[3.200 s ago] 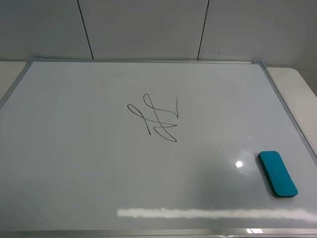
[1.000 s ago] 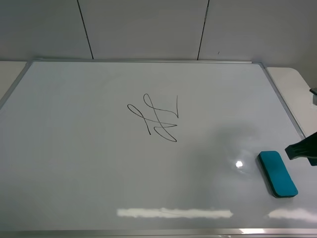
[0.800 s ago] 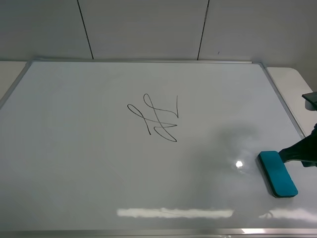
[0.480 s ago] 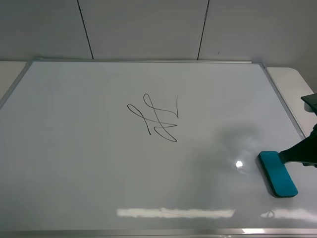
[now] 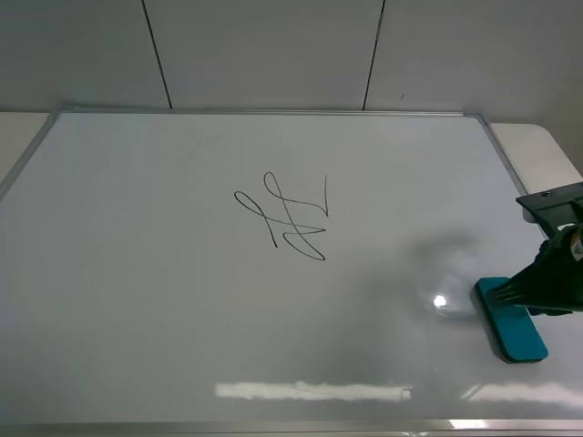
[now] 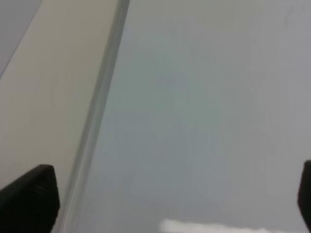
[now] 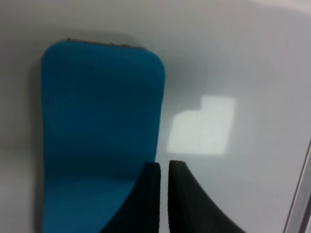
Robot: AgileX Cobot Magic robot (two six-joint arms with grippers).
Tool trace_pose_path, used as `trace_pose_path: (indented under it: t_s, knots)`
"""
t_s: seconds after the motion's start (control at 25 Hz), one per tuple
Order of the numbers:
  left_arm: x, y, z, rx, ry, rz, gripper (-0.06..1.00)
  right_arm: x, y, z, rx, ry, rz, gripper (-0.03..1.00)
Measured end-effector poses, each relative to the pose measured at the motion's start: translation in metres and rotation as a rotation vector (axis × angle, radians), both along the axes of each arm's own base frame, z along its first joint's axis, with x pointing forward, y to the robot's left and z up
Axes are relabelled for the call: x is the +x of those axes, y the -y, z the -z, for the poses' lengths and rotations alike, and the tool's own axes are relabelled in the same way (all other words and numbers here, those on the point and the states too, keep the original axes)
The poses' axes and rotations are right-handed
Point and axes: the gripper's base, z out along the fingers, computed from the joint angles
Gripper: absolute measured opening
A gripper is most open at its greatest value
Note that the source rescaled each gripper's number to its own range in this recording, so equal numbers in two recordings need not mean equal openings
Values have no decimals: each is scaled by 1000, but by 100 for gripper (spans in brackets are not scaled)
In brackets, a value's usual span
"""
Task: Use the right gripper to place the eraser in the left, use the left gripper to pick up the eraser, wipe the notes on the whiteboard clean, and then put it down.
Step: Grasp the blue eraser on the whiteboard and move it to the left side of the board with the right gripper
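Near the whiteboard's (image 5: 182, 319) right edge, the eraser (image 5: 517, 335) is lying flat; the right gripper (image 7: 164, 167), fingers together and empty, is hanging over its far end, while the left gripper (image 6: 167, 196) is standing wide apart.

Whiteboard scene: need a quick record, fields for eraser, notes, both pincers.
eraser: teal, lying flat on the whiteboard, near its right edge
notes: black scribble, mid-board, not wiped
right pincer: shut, tips over the eraser's long edge, not gripping it
left pincer: open, empty, over the whiteboard's edge
contact, right pincer to eraser: cannot tell
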Motion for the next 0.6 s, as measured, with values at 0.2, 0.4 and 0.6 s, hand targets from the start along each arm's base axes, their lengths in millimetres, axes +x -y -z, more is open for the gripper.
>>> trace_pose_path:
  t_s: [0.2,0.4,0.6]
  knots:
    - [0,0,0,0,0,0,100,5,-4,10,19,-4,-11,0]
    - [0,0,0,0,0,0,100,6,-9,11,29,7,-33,0]
    - [0,0,0,0,0,0,100,7,-10,11,38,12,-34,0]
